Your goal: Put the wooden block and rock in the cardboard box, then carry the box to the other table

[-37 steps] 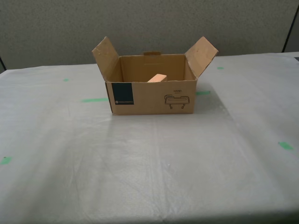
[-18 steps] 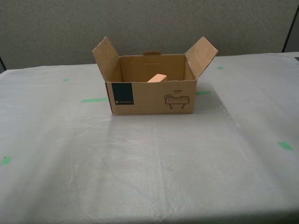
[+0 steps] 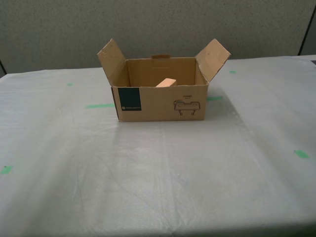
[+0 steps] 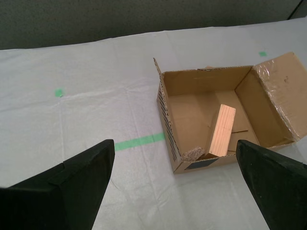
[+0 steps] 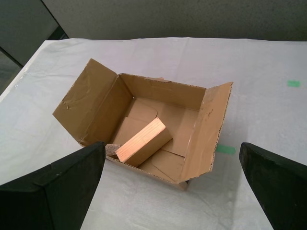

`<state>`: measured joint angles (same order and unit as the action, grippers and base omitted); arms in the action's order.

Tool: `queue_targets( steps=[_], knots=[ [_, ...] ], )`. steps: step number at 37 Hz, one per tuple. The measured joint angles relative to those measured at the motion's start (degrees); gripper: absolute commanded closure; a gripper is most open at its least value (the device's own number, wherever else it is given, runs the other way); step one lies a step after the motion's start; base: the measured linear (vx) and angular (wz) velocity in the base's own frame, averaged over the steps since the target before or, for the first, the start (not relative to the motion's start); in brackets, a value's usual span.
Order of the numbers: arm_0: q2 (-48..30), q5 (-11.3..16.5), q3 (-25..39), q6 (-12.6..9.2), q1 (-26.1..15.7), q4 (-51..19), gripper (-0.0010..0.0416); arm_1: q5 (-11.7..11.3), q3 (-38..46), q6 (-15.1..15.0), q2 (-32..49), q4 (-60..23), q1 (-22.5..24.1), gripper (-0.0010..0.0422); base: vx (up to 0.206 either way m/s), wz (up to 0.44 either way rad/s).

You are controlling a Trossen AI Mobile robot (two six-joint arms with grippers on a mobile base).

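Note:
The cardboard box [image 3: 160, 102] stands open on the other table [image 3: 158, 168], its side flaps spread, teal label and line drawing facing the exterior view. Inside, the pale wooden block [image 3: 166, 82] leans tilted against a wall; it also shows as the block [image 4: 222, 130] and the block [image 5: 140, 141]. The small rough rock [image 4: 193, 154] lies in a box corner beside the block's lower end, seen too as the rock [image 5: 112, 148]. My first gripper [image 5: 171, 145] and my second gripper [image 4: 174, 142] hang open, above and apart from the box, holding nothing. Neither arm appears in the exterior view.
Bright green tape pieces mark the wrinkled sheet: a tape strip [image 3: 99, 105] beside the box, another piece [image 3: 301, 154] toward the exterior view's right, and one [image 3: 6, 169] at its left. A grey partition wall [image 3: 158, 24] stands behind the table.

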<state>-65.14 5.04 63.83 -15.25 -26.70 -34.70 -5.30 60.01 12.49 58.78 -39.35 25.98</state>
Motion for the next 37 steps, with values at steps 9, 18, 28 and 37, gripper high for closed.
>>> queue_targets(
  steps=[9,18,28,37],
  knots=[
    [0.0,0.0,0.0,0.0,0.0,0.0,0.0016,0.0,0.0,0.0,0.0,0.0,0.0,0.0066,0.0,0.0],
    [0.0,0.0,0.0,0.0,0.0,0.0,0.0016,0.0,0.0,0.0,0.0,0.0,0.0,0.0066,0.0,0.0],
    [0.0,0.0,0.0,0.0,0.0,0.0,0.0016,0.0,0.0,0.0,0.0,0.0,0.0,0.0066,0.0,0.0],
    [0.0,0.0,0.0,0.0,0.0,0.0,0.0016,0.0,0.0,0.0,0.0,0.0,0.0,0.0066,0.0,0.0]
  ],
)
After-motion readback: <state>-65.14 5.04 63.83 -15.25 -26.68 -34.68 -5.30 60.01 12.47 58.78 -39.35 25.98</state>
